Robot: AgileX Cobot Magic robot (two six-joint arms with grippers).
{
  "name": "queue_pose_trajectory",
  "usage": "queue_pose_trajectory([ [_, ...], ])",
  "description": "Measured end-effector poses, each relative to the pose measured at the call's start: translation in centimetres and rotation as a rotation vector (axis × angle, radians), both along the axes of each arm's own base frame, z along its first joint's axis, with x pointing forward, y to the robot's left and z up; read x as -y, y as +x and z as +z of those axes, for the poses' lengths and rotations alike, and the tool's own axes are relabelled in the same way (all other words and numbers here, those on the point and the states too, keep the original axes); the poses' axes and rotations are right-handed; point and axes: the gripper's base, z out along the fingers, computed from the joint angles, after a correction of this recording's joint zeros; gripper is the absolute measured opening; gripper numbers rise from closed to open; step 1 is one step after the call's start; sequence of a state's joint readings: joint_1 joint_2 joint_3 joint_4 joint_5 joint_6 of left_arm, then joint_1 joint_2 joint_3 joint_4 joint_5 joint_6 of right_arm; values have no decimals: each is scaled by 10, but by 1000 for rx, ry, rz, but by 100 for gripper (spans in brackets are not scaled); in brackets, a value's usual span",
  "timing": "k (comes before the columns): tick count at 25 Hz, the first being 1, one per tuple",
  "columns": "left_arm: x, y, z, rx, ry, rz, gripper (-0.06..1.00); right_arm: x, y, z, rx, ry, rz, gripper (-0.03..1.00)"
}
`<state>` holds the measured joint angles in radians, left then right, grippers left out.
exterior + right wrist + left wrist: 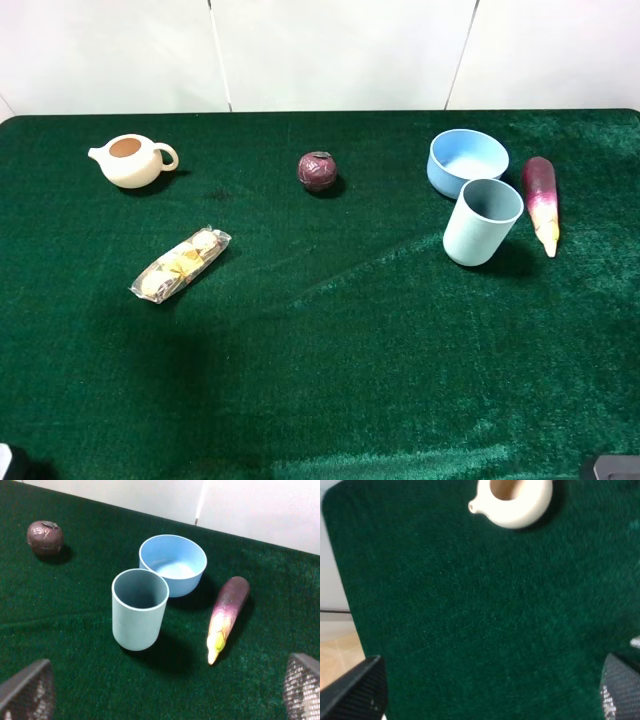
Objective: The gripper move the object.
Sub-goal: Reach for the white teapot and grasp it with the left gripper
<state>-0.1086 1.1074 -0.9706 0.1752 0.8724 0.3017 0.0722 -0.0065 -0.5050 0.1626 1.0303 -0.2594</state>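
A dark green, velvety worktop (330, 380) fills the scene. At its near edge only the corners of 2 tools show in the high view. In its wrist view, the left tool (489, 692) has its 2 black fingers spread wide, 1 at each side of the picture, with only bare cloth between them. The right tool (165, 690) is spread just as wide and also grips nothing. Farther in, on the left, a clear snack packet (181, 264) of yellowish pieces lies flat at a slant. On the right, a pale blue cup (481, 221) stands upright with a purple vegetable (543, 203) lying beside it, its cream tip pointing toward the near edge. Beyond these, near the middle, sits a wrinkled dark red ball (318, 171). A light blue bowl (467, 161) rests just behind the cup. The cream teapot (131, 160) stands upright at the far left, well apart from both tools, with its spout toward the left edge and its loop handle toward the ball. A white panelled wall (330, 50) rises behind the worktop.
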Motion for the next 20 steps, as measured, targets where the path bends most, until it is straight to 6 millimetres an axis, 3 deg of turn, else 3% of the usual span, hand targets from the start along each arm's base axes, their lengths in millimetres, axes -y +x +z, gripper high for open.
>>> queue_pose_trajectory([
  [8,6,55,-36,-197,132,-243,84,0,0,0,0,0,0,69],
  [13,8,79,-57,-278,181,-361,84,0,0,0,0,0,0,69],
  [20,12,108,-82,-253,217,-462,84,0,0,0,1,0,0,69],
])
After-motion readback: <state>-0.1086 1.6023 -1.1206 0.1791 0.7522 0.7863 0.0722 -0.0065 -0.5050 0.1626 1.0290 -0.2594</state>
